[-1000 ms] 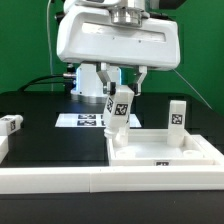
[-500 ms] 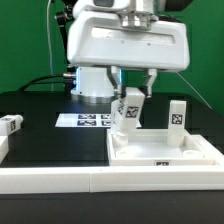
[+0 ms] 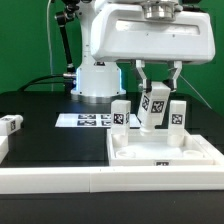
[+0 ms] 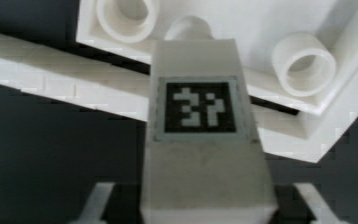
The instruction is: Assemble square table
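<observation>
Gripper (image 3: 155,88) holding a leg (image 3: 153,108) over the slab (image 3: 165,152).
The gripper is closed partway on the tagged leg, seemingly clear of the slab on the desk (image 3: 40,140); a standing leg (image 3: 120,112) and another leg (image 3: 178,115) flank it.

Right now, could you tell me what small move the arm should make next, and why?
Probably carry the leg, gripped in the claw, over an empty round hole in the tabletop and line it up: it hangs above the tabletop, not yet seated.
</observation>
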`<state>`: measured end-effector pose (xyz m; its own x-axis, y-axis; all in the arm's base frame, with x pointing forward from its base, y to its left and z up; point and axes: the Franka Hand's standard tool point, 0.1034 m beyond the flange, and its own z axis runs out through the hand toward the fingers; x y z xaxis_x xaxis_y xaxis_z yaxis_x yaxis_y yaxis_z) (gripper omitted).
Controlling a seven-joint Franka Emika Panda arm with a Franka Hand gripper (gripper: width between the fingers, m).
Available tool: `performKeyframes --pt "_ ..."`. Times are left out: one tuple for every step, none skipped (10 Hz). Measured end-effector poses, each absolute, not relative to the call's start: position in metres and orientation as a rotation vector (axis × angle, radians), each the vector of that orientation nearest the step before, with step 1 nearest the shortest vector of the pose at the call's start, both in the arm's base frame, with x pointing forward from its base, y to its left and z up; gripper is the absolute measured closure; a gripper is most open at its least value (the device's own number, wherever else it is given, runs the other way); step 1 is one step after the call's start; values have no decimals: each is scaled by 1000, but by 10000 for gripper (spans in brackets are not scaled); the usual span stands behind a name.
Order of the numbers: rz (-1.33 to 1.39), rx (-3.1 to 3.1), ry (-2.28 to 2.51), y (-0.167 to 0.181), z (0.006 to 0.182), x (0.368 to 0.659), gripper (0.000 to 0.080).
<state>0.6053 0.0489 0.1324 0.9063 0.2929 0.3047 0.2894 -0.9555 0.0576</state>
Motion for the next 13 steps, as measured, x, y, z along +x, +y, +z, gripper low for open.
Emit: performKeyframes --pt "491 3056 467 49 132 605 509" --pt "490 3056 467 49 132 605 509" --pt "486 3061 462 50 131 605 509" --pt "473 3070 470 56 129 605 509" --pt "481 3080 461 66 129 609 509" --pt "489 3086 470 75 128 614 509" --pt "487 3092 470 78 128 619 509" --pt "483 3100 454 79 128 620 509" --pt "482 3103 439 80 129 619 509" --pt "480 3103 437 79 127 619 509" --pt "478 3103 436 79 127 619 509" --pt "477 3104 436 79 127 619 509" --pt "481 3105 430 80 125 619 509"
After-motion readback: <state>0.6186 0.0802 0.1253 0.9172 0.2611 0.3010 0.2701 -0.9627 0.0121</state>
